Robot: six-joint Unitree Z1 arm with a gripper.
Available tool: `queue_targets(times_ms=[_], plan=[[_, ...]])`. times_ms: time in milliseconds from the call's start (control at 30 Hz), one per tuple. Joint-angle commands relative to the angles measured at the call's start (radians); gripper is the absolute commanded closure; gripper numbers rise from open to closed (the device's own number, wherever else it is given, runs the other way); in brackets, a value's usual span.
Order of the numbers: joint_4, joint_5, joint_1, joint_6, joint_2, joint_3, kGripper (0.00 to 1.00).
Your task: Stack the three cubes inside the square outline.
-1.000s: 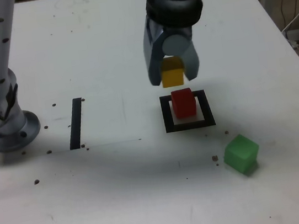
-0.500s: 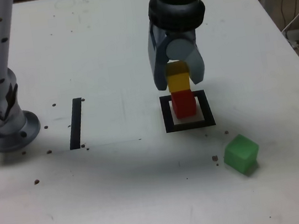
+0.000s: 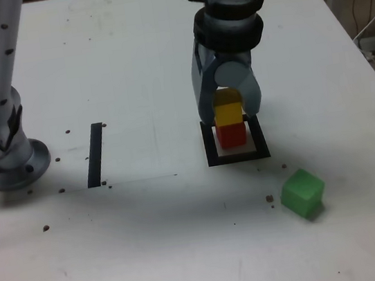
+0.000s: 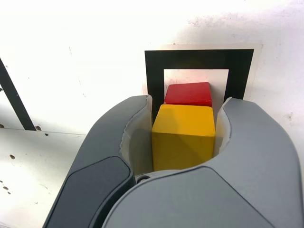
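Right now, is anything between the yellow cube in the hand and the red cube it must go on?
Nothing visible is. The small matte yellow cube, held in the grey hand, sits directly over the small matte red cube inside the black tape square outline.

**Yellow cube held on top of red cube inside the square**

The gripper (image 3: 229,110) is seen pointing down over the black square outline (image 3: 238,156), with its jaws clamped on the yellow cube (image 3: 228,114). Between the jaws, directly under the yellow cube and apparently touching it, the red cube (image 3: 231,134) is seen standing on the white centre of the outline. The green cube (image 3: 302,193) is found well apart from the jaws, nearer the camera and toward the exterior view's right, tilted on the white table (image 3: 128,65). A straight black tape strip (image 3: 95,155) is laid well away from the jaws, toward the exterior view's left, beside the arm's base (image 3: 0,153).
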Motion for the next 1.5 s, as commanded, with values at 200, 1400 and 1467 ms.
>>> queue_targets(times_ms=[200, 1400, 1467], plan=[[-0.001, -0.021, -0.005, 0.019, 0.014, 0.002, 0.73], [0.016, 0.028, -0.065, 0.004, -0.163, 0.042, 0.00], [0.019, 0.027, -0.095, -0.025, -0.182, 0.054, 0.00]])
